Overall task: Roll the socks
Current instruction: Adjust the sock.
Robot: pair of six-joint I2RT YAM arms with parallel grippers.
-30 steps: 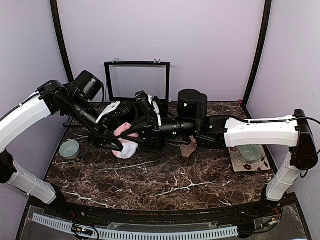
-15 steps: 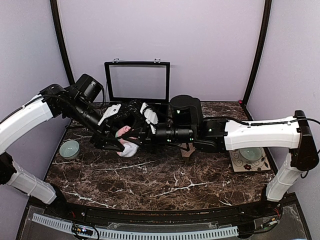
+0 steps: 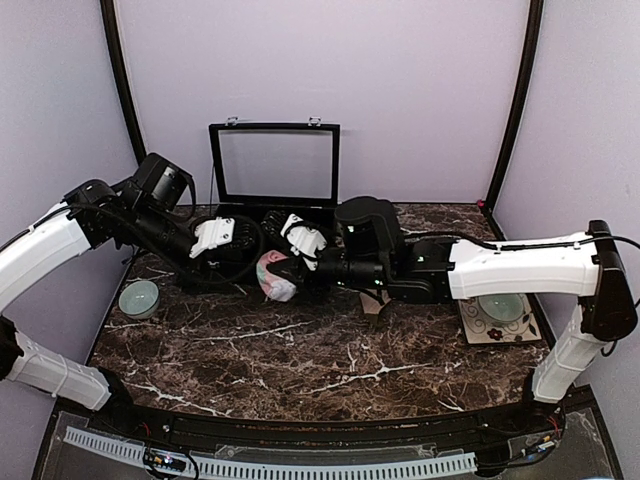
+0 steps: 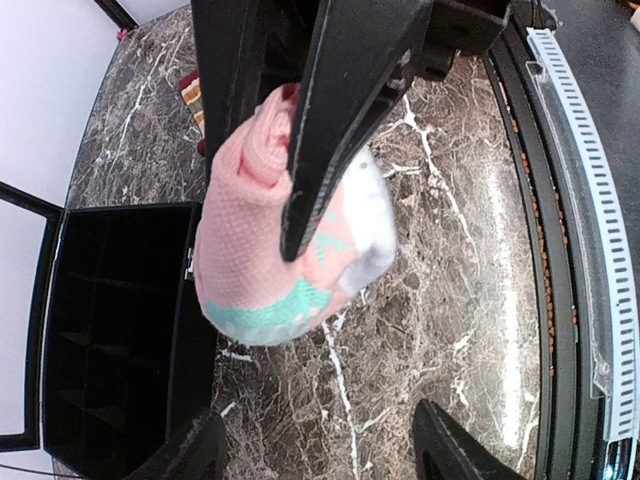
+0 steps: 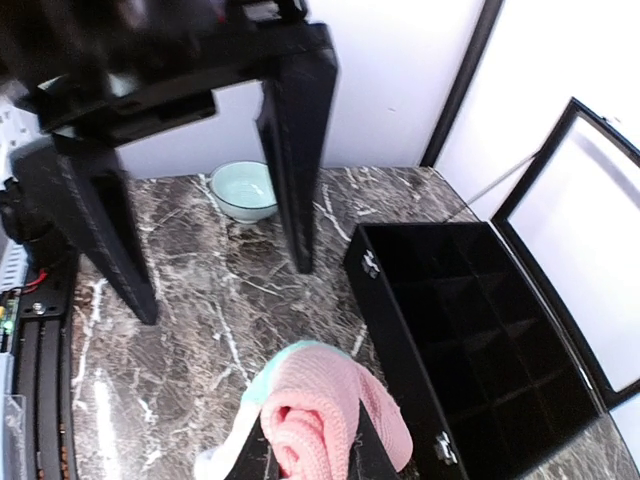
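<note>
- Counting socks, I see two: one pink sock (image 4: 262, 235) with a mint band and a pale toe, and one tan sock (image 3: 378, 300) with red and olive stripes.
- Two bowls as well: a mint bowl (image 3: 138, 297) by the left edge of the bench (image 3: 320, 370), and a second bowl (image 3: 499, 304) on a patterned mat (image 3: 478, 328) by the right edge.
- One black box (image 5: 395, 340) with divided compartments sits at the far edge, its lid upright.
- My right gripper (image 5: 308, 455) is clenched on the pink sock. One finger (image 4: 335, 120) crosses the front of the bunched fabric and the other is behind it.
- That sock is held just in front of the box, left of the bench's middle. I cannot tell whether its lower end touches the marble.
- My left gripper (image 4: 318, 445) is released, jaws spread wide and grasping nothing. It faces the pink sock from the left, apart from it.
- The tan sock lies on the bench under the right arm, around the middle of the bench's width, mostly hidden.
</note>
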